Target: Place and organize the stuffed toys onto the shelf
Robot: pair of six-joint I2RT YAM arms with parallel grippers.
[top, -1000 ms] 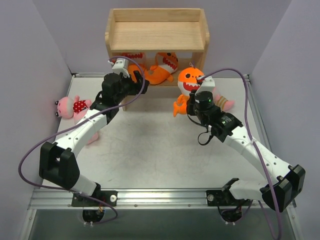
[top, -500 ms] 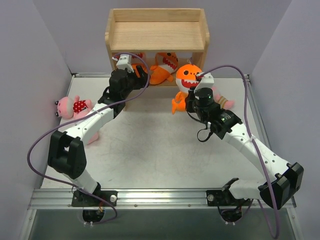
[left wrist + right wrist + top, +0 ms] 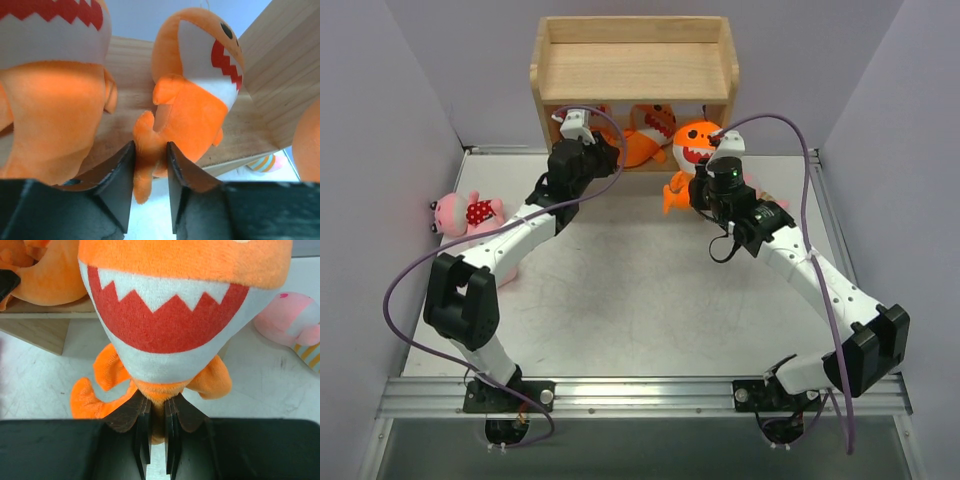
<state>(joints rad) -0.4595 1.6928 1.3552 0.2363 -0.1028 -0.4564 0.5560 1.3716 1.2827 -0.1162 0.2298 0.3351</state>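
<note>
Prob. lab: walled alu-rail bench point(image 3: 620, 300)

**Q:** What are the arms built from?

**A:** White link shells and black joint housings. A purple cable point(image 3: 807, 190) trails back in a loop from the left pincer point(image 3: 578, 118), another from the right pincer point(image 3: 715, 158).

**Q:** And close up?

**A:** Matte black, angular fingers point(image 3: 120, 175) taper forward from a black block. A green light point(image 3: 727, 170) glows just behind the right pincer.
</note>
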